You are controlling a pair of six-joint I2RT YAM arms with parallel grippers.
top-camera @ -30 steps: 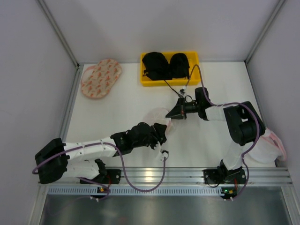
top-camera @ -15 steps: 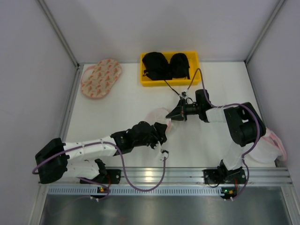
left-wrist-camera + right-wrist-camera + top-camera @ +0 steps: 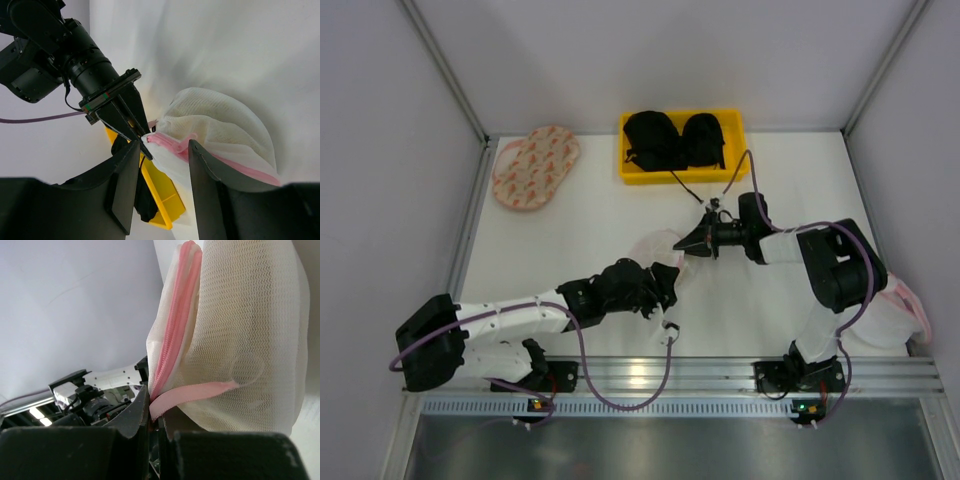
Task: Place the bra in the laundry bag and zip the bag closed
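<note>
Hardly anything's shifted since a second ago, our right wrist just tilted a bit. Right gripper [image 3: 686, 243] is clenched on the pink zip tab [image 3: 195, 391], ready to drag it. Left gripper [image 3: 650, 290] straddles the laundry bag [image 3: 655, 245] between the arms to brace it; whether it's clamped, we can't tell. The bra is visible, in the yellow tray.

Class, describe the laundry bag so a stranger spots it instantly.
From the yellow tray at the far edge, come nearer. Between the left end effector and right end effector is the laundry bag: white mesh with a pink zip, unlike the red-patterned oval bag far left.
</note>
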